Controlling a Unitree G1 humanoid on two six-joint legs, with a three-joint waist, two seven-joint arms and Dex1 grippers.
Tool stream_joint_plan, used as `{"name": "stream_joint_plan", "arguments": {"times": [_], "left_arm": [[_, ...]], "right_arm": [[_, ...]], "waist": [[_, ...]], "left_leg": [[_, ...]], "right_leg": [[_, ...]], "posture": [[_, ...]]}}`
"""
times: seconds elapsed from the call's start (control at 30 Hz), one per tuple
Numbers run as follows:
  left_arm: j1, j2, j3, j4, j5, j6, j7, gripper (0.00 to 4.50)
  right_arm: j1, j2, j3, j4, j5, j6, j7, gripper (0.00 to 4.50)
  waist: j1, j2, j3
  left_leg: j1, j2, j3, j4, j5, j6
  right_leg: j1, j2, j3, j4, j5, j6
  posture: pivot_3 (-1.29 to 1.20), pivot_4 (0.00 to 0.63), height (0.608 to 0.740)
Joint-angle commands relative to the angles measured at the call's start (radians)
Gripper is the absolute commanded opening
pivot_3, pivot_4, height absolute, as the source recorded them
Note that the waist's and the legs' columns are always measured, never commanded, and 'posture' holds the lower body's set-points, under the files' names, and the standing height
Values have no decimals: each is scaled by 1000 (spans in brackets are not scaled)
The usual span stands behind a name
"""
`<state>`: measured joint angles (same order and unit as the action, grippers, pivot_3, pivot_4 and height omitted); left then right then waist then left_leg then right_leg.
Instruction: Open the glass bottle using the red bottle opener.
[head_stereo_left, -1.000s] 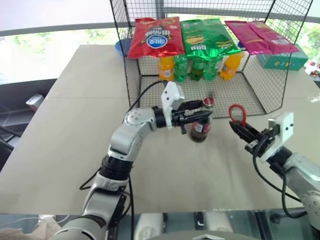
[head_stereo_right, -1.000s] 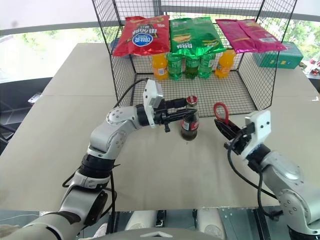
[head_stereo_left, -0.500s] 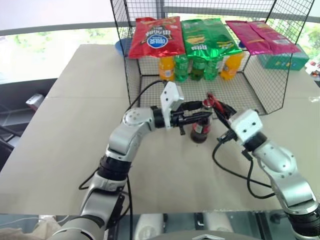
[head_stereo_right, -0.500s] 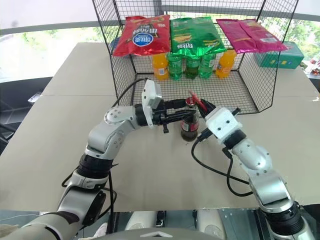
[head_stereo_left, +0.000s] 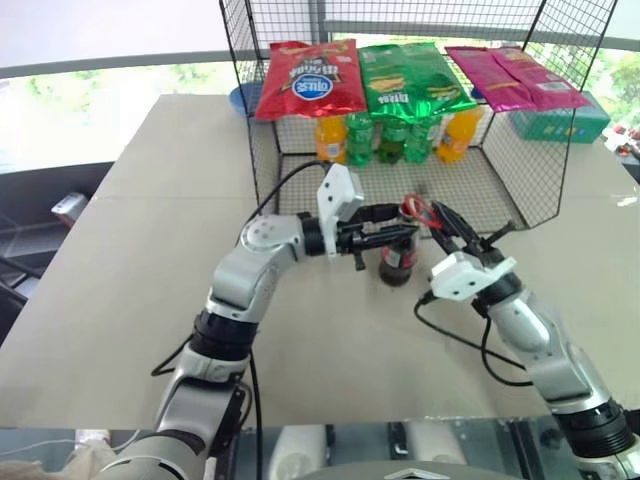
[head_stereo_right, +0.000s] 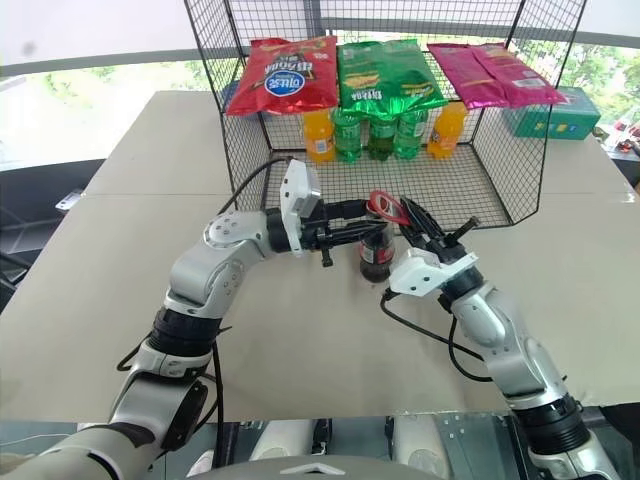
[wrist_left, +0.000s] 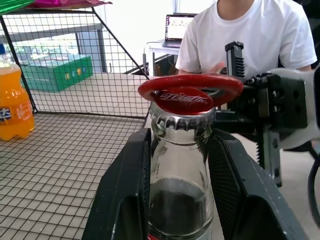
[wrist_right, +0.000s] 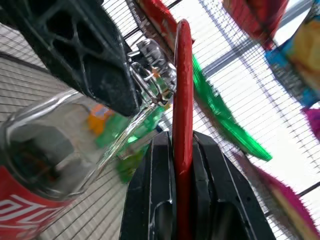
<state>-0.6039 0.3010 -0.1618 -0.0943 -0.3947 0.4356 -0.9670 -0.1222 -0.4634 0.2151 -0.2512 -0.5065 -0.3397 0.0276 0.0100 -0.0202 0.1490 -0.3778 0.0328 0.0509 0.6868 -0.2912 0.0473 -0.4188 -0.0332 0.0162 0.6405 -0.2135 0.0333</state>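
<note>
Our right tool (head_stereo_right: 411, 222) is clamped on the red bottle opener (wrist_left: 190, 86), whose ring lies level over the red cap (wrist_left: 183, 101) for prying. At its nine o'clock, our left tool (head_stereo_left: 398, 232) grips the glass bottle (head_stereo_left: 398, 260) by the neck, steadying it upright on the counter (head_stereo_left: 130, 280).

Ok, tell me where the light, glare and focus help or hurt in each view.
Left eye view: bright daylight from behind washes out the background; the glass bottle is dark and soft. Left wrist view: the red cap and the red bottle opener are crisp, the person behind is soft, the window glares. Right wrist view: the opener's handle is sharp, the snack bags behind are blurred, and the sky is blown out.
</note>
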Motion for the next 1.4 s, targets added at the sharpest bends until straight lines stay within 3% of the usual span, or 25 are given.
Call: {"name": "stream_joint_plan", "arguments": {"times": [0.03,0.2,0.37,0.53,0.87,1.13,1.4], "left_arm": [[-33,-26,-10,-23,-17,-8,9,1158],[-36,-25,-13,-20,-13,-9,9,1158],[-36,-27,-14,-19,-10,-8,12,1158],[-26,-11,-26,-22,2,8,5,1158],[4,-3,-48,-22,24,13,7,1158],[13,-11,-55,-29,26,17,12,1158],[-3,-17,-56,-13,27,13,6,1158]], "right_arm": [[26,23,131,121,-87,-90,2,0],[1,83,115,218,-18,-143,-13,0],[-11,83,136,281,-117,-201,-64,0],[-58,-28,141,271,-277,-245,-68,0],[-176,-266,18,72,-154,-181,186,0],[-238,-314,-35,6,-92,-151,288,0],[-191,-327,-83,23,-83,-137,294,0]], "waist": [[-1,-1,-1],[-3,-1,-2],[-9,-1,-2],[-21,-2,-4],[-13,-3,-6],[9,-3,-5],[8,-3,-5]], "left_leg": [[0,0,0,0,0,0],[3,0,0,0,0,0],[7,0,1,0,0,0],[11,0,4,-1,0,0],[14,0,6,-3,0,1],[10,0,6,-3,-1,2],[6,0,4,-3,-1,2]], "right_leg": [[0,0,0,0,0,0],[4,0,0,0,0,0],[6,0,1,0,0,-1],[8,0,4,1,0,0],[10,-1,6,0,-1,0],[10,-3,5,-5,-1,0],[9,-3,3,-9,0,0]], "posture": [[0,150,740],[0,150,740],[0,150,740],[0,150,740],[0,150,740],[0,150,740],[0,150,740]]}}
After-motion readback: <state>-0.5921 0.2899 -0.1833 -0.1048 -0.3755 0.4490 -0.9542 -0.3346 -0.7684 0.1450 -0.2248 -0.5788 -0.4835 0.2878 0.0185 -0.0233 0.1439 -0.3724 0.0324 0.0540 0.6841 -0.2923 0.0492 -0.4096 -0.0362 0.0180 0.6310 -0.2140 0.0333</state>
